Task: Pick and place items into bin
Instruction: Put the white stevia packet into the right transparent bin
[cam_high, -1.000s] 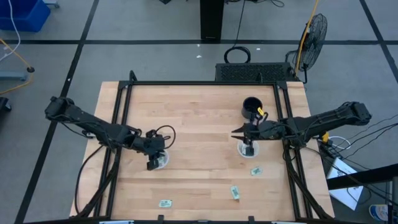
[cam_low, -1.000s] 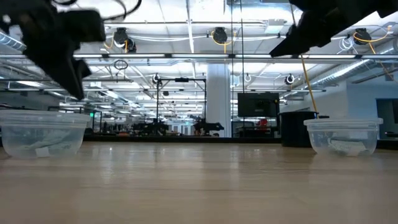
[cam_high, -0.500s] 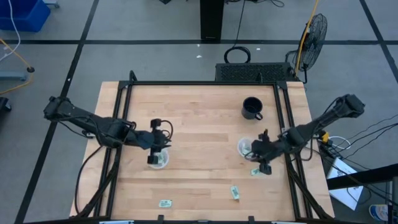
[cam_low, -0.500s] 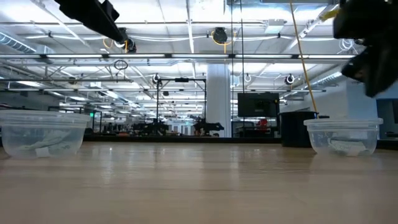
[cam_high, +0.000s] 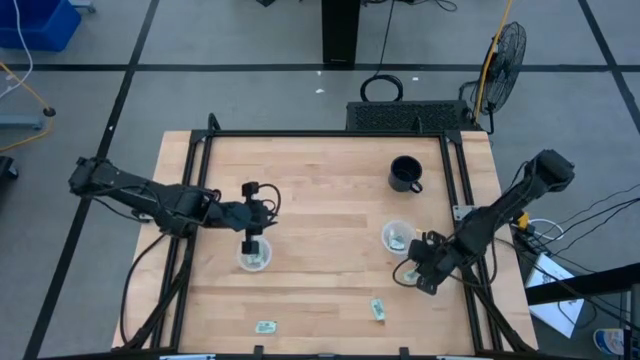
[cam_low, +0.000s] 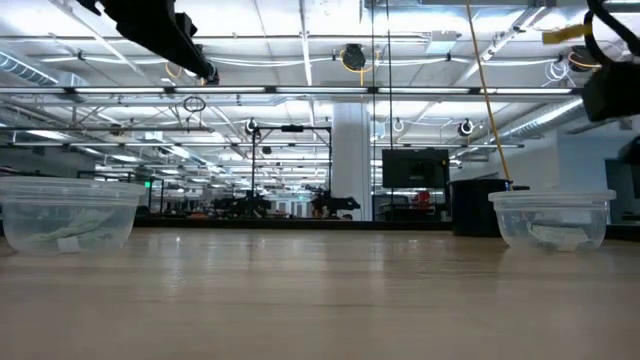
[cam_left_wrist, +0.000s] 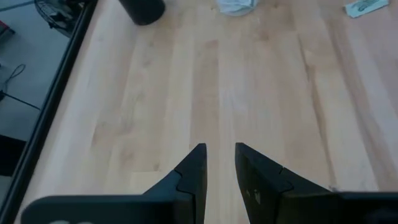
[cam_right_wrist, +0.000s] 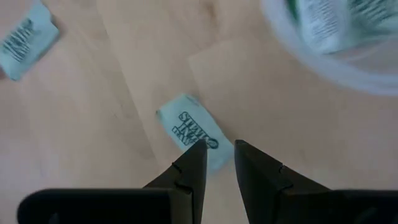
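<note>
Pale green and white packets lie flat on the table: one (cam_right_wrist: 193, 130) just beyond my right gripper's fingertips, also in the high view (cam_high: 409, 271), and two more nearer the near edge (cam_high: 378, 310) (cam_high: 265, 327). Two clear cups hold packets, the left cup (cam_high: 253, 257) and the right cup (cam_high: 397, 237). My right gripper (cam_right_wrist: 219, 163) hangs low over the near end of the packet by the right cup, open by a narrow gap. My left gripper (cam_left_wrist: 220, 155) hovers high just beyond the left cup's far side, also open by a narrow gap and holding nothing.
A black mug (cam_high: 405, 173) stands beyond the right cup, toward the far edge. A black frame (cam_high: 200, 170) runs along the table's sides. In the low view both cups (cam_low: 65, 215) (cam_low: 553, 218) stand on bare wood, with both arms above them.
My right gripper has left its place above the right cup, moved toward the table's near edge and come down over the packet lying beside that cup. My left gripper has risen from just above the left cup and shifted slightly toward the far edge.
</note>
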